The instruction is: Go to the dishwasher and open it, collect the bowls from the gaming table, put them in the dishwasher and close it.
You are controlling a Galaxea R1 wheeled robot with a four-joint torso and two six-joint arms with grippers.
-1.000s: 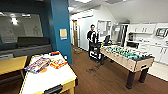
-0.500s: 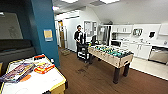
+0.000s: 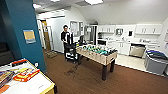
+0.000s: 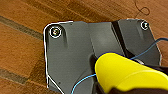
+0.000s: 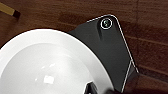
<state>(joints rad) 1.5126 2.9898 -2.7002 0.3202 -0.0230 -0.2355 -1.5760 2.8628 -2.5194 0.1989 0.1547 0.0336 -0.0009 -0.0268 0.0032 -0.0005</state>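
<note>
Rotation of the head camera shifts the whole room leftward against the earlier pictures: the dishwasher (image 3: 137, 50) now sits at two o'clock, the gaming table (image 3: 37, 86) at eight. The right wrist view shows a white bowl (image 5: 47, 65) and the left a yellow one (image 4: 125, 72), but I cannot tell either gripper's state. Likely heading kitchenward.

Room's looking evenly lit, with ceiling panels (image 3: 93, 2) glowing overhead and washing out to pure white; the white cabinets (image 3: 130, 29) at the back are blooming a bit too; the teal wall (image 3: 23, 32) is sitting darker, and the corner behind it is going nearly black. The whole head view is coming through soft and blocky, with lines bowing toward the edges; the foosball table (image 3: 97, 53) is throwing a faint shadow on the brown floor (image 3: 125, 82). In the right wrist view a white bowl (image 5: 45, 65) is catching small glare spots; in the left wrist view a yellow object (image 4: 125, 72) is looming blurry.
</note>
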